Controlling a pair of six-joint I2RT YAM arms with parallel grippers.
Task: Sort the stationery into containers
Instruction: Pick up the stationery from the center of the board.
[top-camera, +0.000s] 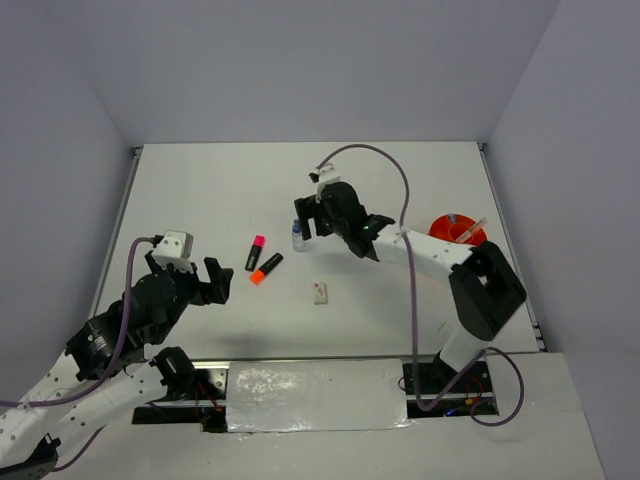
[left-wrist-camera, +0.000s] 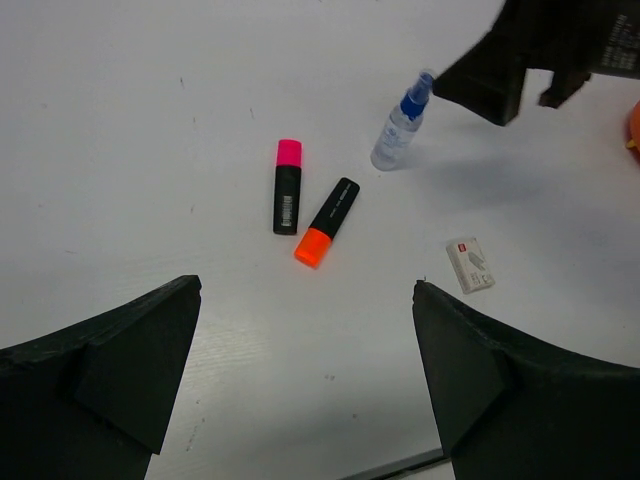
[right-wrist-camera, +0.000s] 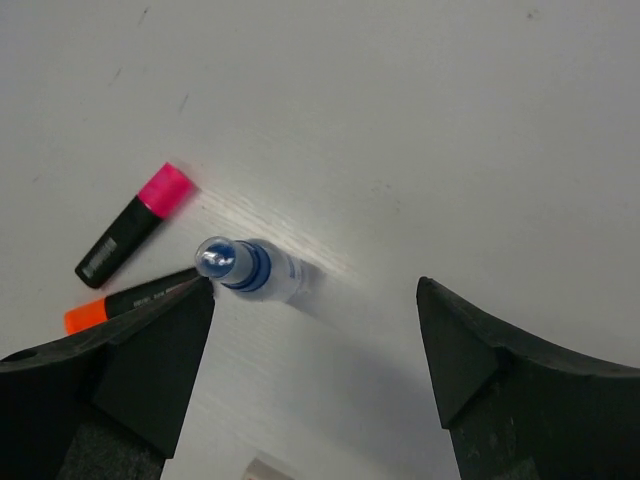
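A blue-capped clear bottle (top-camera: 297, 237) stands upright on the white table, just left of my right gripper (top-camera: 308, 225). In the right wrist view the bottle (right-wrist-camera: 245, 268) sits beside the left fingertip (right-wrist-camera: 190, 310), not between the jaws; my right gripper (right-wrist-camera: 315, 290) is open and holds nothing. A pink-capped highlighter (top-camera: 256, 252) and an orange-capped highlighter (top-camera: 265, 268) lie side by side left of the bottle. A white eraser-like block (top-camera: 320, 293) lies nearer the front. My left gripper (top-camera: 213, 282) is open and empty, short of the highlighters (left-wrist-camera: 287, 186). The orange bowl (top-camera: 440, 226) stands at the right.
Thin pens (top-camera: 468, 229) rest inside the bowl. The right arm's elbow (top-camera: 487, 290) stands in front of the bowl. Grey walls enclose the table on three sides. A taped plate (top-camera: 315, 395) lies between the arm bases.
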